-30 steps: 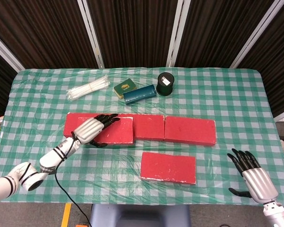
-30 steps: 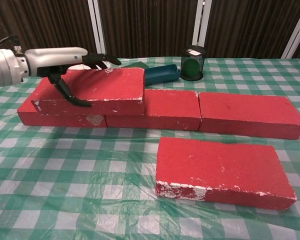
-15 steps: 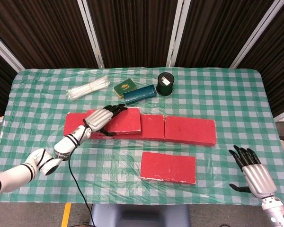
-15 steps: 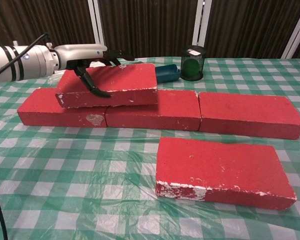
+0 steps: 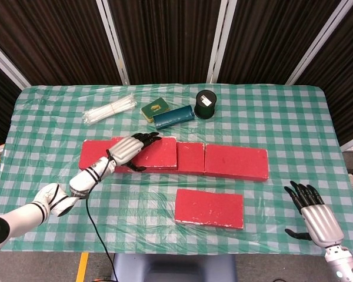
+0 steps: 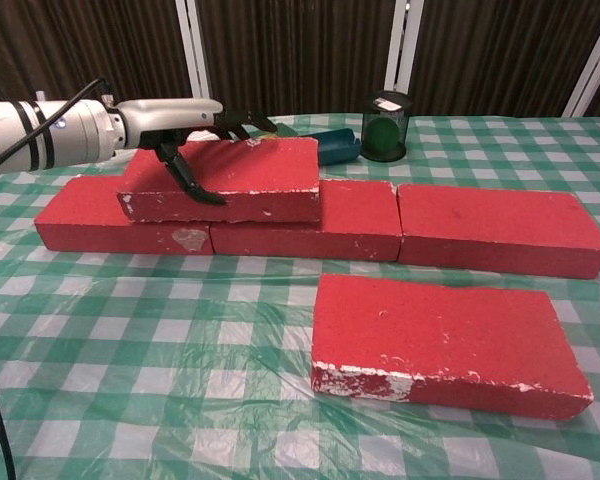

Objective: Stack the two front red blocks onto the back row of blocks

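My left hand [image 5: 127,150] grips a red block [image 5: 157,153] by its left end, thumb on the front face and fingers over the top. In the chest view the same left hand [image 6: 183,121] holds this red block [image 6: 235,178] just above the back row, straddling the left back block [image 6: 115,229] and the middle back block [image 6: 355,222]. The right back block [image 5: 236,162] lies bare. A second front red block [image 5: 209,208] lies alone on the cloth nearer me. My right hand [image 5: 315,218] hovers open at the front right corner, well away from every block.
Behind the row stand a dark green cylinder [image 5: 205,104], a blue tube [image 5: 173,116], a green and yellow sponge [image 5: 155,108] and a bundle of white straws [image 5: 110,110]. The checked tablecloth [image 5: 282,117] covers the table to its edges.
My left hand has carried its red block to the right and brought it lower along the back row. The right hand has moved forward a little from the table's front corner.
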Motion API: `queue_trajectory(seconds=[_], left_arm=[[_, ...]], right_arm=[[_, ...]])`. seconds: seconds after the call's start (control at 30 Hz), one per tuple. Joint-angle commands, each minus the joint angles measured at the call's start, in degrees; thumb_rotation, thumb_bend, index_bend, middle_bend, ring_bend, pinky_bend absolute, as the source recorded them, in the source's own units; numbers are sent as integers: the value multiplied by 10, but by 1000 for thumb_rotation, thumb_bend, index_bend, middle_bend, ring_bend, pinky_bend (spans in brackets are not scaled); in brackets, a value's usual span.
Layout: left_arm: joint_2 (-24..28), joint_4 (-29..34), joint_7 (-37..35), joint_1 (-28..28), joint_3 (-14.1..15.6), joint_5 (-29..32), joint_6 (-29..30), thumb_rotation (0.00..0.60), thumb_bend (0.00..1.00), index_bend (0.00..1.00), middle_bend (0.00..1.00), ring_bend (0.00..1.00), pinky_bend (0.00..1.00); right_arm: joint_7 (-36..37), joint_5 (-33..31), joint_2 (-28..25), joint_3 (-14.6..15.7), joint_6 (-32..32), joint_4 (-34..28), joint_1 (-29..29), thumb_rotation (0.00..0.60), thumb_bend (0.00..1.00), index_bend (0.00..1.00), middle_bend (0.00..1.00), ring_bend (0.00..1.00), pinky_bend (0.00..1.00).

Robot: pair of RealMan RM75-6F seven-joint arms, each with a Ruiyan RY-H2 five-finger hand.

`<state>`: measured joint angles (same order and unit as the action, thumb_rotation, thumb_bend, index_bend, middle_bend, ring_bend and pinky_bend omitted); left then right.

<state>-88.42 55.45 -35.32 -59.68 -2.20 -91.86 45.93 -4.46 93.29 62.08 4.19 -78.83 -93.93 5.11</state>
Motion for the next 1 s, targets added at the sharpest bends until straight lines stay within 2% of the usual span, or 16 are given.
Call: queue_trajectory(seconds=[0.03, 0.13, 0.2, 0.6, 0.73, 1.0], left_arm=[[-3, -3, 1, -2, 0, 3, -3, 600, 272, 0, 0, 346, 455], [-3, -5, 2, -4, 4, 3, -5, 600, 273, 0, 0, 342, 434], [-1, -4, -5, -5, 7, 4, -11, 600, 273, 0, 0, 315, 372], [-7, -22, -36, -12, 21, -4, -12, 600, 271, 0, 0, 34, 125], [-9, -26, -36, -13, 23, -6, -7, 600, 270, 0, 0, 1, 87], [-7, -24, -37, -16, 28, -8, -8, 600, 275, 0, 0, 0, 60]], right_arm=[[0, 0, 0, 0, 0, 0, 0, 600, 102, 0, 0, 0, 0], [-1, -1, 0, -1, -1, 0, -1, 600, 102, 0, 0, 0, 0], [-2, -3, 1, -1, 0, 0, 0, 600, 102, 0, 0, 0, 0], [-11, -8, 4, -3, 3, -2, 1, 600, 102, 0, 0, 0, 0], [-11, -9, 4, -3, 4, -2, 1, 600, 103, 0, 0, 0, 0], [-11, -6, 4, -2, 0, -2, -1, 600, 103, 0, 0, 0, 0]])
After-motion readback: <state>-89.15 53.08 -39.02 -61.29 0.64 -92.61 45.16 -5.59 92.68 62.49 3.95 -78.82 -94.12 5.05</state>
